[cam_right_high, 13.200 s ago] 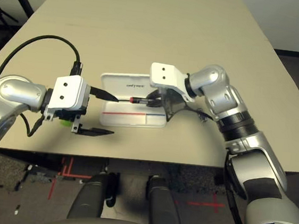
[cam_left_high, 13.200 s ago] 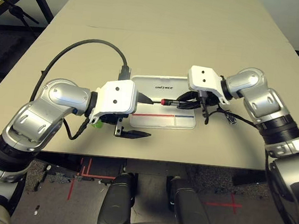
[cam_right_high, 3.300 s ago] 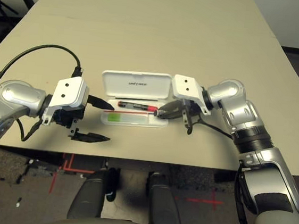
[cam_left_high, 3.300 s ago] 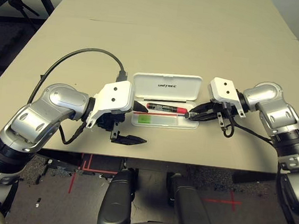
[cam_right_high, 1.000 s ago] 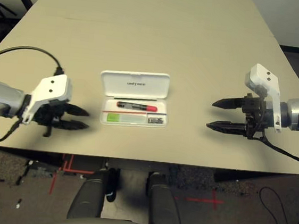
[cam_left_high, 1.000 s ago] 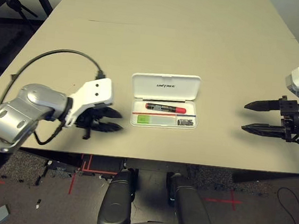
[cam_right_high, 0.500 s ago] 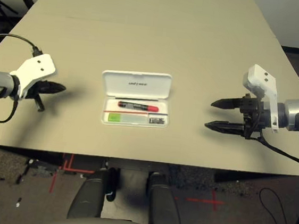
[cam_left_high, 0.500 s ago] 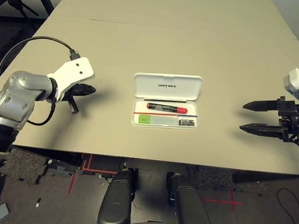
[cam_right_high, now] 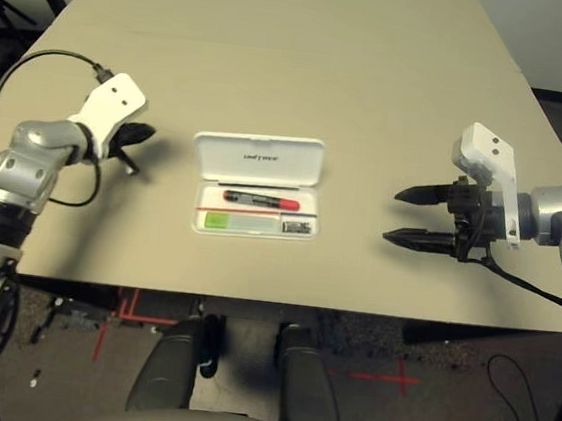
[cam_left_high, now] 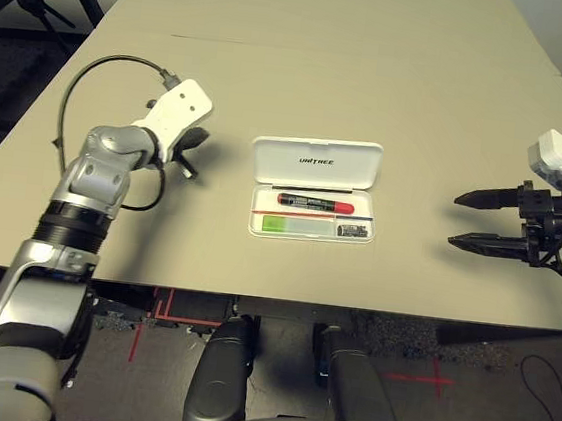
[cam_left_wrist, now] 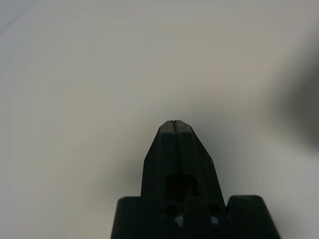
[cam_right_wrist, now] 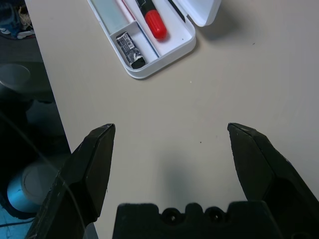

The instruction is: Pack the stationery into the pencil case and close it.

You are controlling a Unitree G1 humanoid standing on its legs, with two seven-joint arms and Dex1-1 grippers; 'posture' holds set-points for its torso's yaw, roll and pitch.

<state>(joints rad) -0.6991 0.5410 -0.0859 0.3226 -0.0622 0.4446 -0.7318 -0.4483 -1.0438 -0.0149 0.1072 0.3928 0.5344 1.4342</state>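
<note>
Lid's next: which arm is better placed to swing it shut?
Probably the left. The left gripper is shut and level with the raised lid of the pencil case, so it could push from behind. The right gripper is open, beside the tray and nearer the robot.

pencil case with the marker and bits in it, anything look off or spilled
Nothing stands out. The pencil case sits flat on the table, its lid up. The marker, the green-ended stick and the small black-and-silver piece all lie inside, roughly parallel to its long sides, with none hanging over the rim.
</note>
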